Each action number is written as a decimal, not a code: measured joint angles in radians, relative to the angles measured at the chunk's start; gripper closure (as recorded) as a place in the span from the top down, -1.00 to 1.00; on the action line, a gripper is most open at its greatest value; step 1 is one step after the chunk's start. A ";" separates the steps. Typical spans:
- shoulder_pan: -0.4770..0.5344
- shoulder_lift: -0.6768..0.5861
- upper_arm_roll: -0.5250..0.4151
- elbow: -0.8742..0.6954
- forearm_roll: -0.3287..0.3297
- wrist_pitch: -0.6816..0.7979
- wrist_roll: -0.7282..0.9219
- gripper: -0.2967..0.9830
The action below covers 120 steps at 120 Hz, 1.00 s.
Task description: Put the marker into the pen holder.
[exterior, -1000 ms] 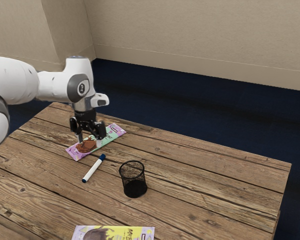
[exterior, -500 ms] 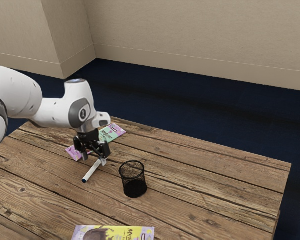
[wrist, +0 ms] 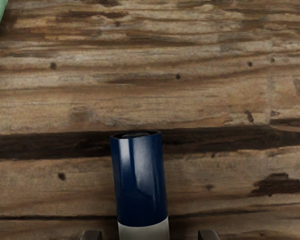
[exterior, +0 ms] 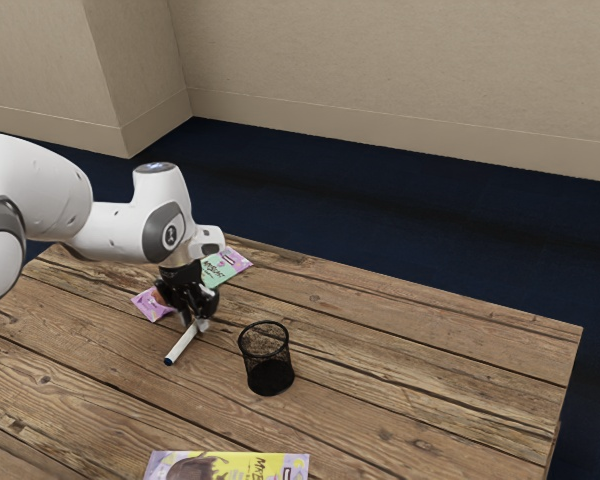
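Observation:
My gripper is low over the capped end of the marker, which lies on the table with its white barrel sticking out from under the hand. In the wrist view the marker's dark blue cap lies between the two fingertips of the gripper; these stand apart, with a gap on each side of the marker. The black mesh pen holder stands upright a short way toward the exterior view's right, apart from marker and hand.
Behind the hand lies a purple and green packet, partly hidden by it. A yellow and purple packet is at the exterior view's lower edge. The wooden table ends beyond the pen holder, toward the exterior view's right.
From above the far packet, my hand has come down and across to the marker's cap. Over the last half second it has turned, shifting slightly. Marker and pen holder have not moved.

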 joint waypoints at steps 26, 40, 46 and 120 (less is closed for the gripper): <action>-0.001 0.010 -0.001 0.000 0.001 0.016 0.004 -0.51; -0.005 0.017 -0.001 0.000 0.006 0.025 0.000 -0.53; -0.005 0.019 -0.001 0.000 0.006 0.027 -0.001 -0.45; -0.005 0.010 0.000 0.002 0.019 0.039 -0.026 -0.68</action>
